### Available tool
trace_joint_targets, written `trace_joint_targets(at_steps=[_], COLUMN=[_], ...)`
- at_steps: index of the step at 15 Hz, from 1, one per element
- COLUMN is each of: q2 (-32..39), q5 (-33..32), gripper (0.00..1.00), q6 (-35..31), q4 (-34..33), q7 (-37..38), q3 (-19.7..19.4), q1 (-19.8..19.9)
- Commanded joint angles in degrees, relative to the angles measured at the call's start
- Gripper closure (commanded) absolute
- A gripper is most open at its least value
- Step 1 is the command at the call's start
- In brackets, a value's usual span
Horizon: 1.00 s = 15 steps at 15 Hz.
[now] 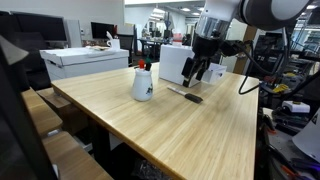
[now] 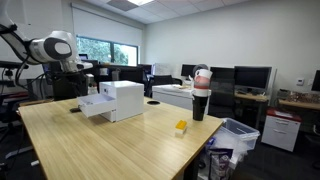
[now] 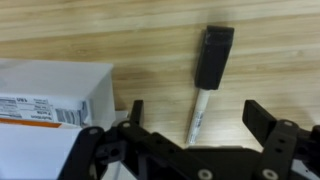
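Observation:
A marker lies flat on the wooden table, its white barrel (image 3: 199,118) and wide black cap (image 3: 213,55) clear in the wrist view. In an exterior view the marker (image 1: 188,95) shows as a dark stick. My gripper (image 3: 198,120) hangs well above it, open, one finger (image 3: 135,112) on each side of the barrel and nothing between them touching. In an exterior view the gripper (image 1: 198,76) hovers above the marker, beside a white box (image 1: 178,63). The same white box (image 3: 50,105) fills the left of the wrist view.
A white jar holding markers stands mid-table. In an exterior view a small yellow object (image 2: 181,127) lies near the table edge, a dark cup stack (image 2: 201,95) stands beyond it, and the white box (image 2: 118,100) stands beside the gripper. Desks with monitors surround the table.

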State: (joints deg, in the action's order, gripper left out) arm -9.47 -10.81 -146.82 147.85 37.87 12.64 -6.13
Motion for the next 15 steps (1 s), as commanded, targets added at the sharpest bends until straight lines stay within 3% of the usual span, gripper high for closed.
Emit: trace_joint_targets(at_steps=[1, 5, 15], q2=[1.15, 1.12, -5.04], q5=[-2.91, -4.78, -13.88], gripper=[0.0, 0.0, 0.0], q6=[-2.53, -2.64, 8.29], q4=[0.69, 0.6, 0.49], q7=[4.55, 6.73, 18.9], q3=[0.8, 0.91, 1.84], q1=[1.33, 1.28, 1.9])
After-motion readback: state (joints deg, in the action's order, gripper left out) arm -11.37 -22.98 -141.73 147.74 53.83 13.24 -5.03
